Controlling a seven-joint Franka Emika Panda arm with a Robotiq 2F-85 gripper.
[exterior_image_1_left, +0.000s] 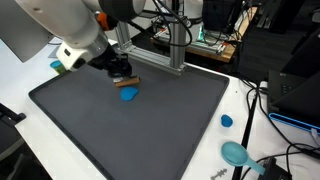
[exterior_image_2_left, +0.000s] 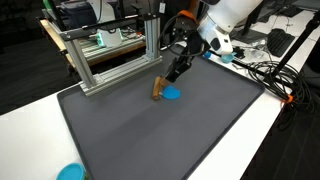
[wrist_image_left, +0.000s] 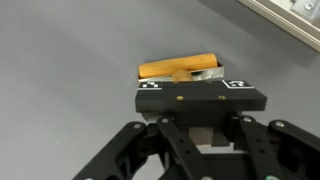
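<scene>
My gripper (exterior_image_1_left: 121, 72) (exterior_image_2_left: 174, 74) hangs low over a dark grey mat (exterior_image_1_left: 150, 125) (exterior_image_2_left: 170, 135). It looks shut on a brown wooden roller (exterior_image_1_left: 128, 81) (exterior_image_2_left: 159, 88), which sits tilted at the fingertips. A flat blue piece (exterior_image_1_left: 129, 95) (exterior_image_2_left: 173, 95) lies on the mat right beside and below the roller. In the wrist view the orange-brown roller (wrist_image_left: 160, 69) lies crosswise at the fingertips (wrist_image_left: 192, 73), beyond the black gripper body. The blue piece is hidden in the wrist view.
An aluminium frame (exterior_image_1_left: 172, 45) (exterior_image_2_left: 110, 55) stands at the mat's back edge. A small blue cap (exterior_image_1_left: 227, 121) and a teal round object (exterior_image_1_left: 237, 153) lie on the white table beside the mat. Another teal object (exterior_image_2_left: 70, 172) lies at a table corner. Cables (exterior_image_2_left: 265, 75) run along the table side.
</scene>
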